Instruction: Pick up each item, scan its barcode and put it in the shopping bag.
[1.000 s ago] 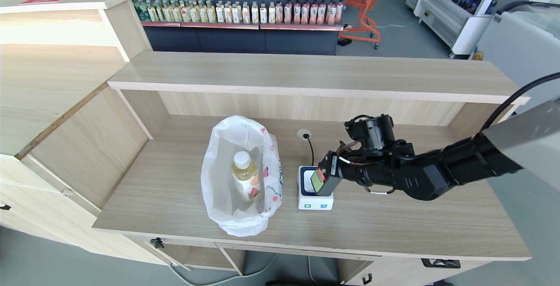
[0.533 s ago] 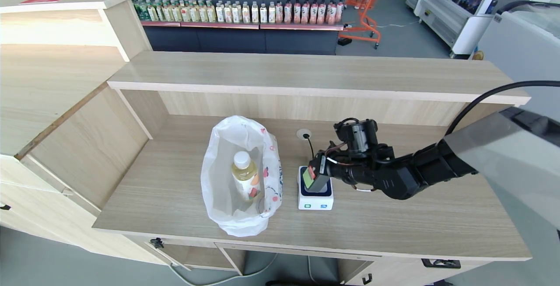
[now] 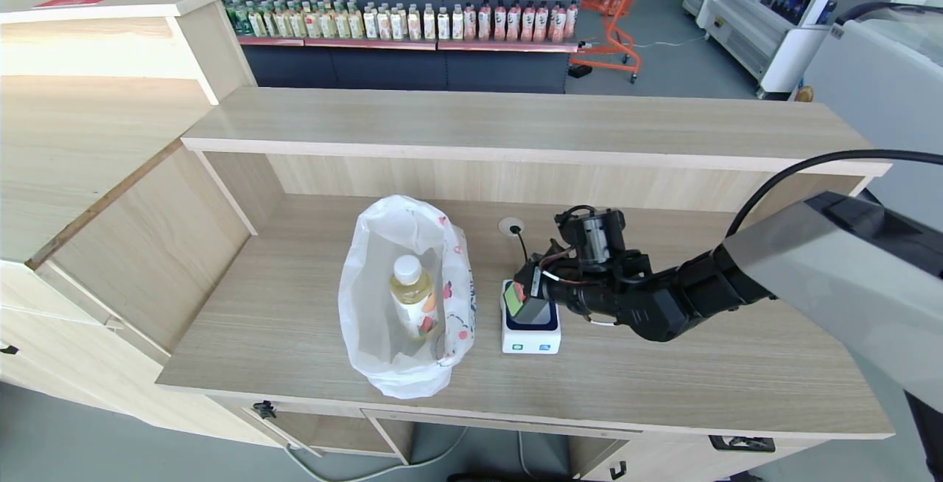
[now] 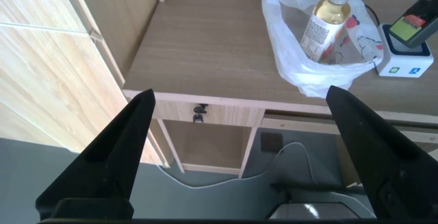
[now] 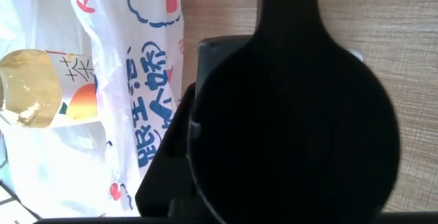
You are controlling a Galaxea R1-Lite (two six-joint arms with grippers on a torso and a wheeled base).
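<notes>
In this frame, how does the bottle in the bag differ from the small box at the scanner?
The bottle is tall and round with a white cap; the green box is small and flat-sided with a red end. The bottle stands in the shopping bag, free of any grip; the green box is held by the right end effector over the scanner. The bottle is near upright, the green box tilted. Both are at the same counter.

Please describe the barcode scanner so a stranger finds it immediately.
On the wooden counter, look to the robot's right of the white shopping bag. The scanner is the small white box with a dark top, under the green packet in the right pincer.
</notes>
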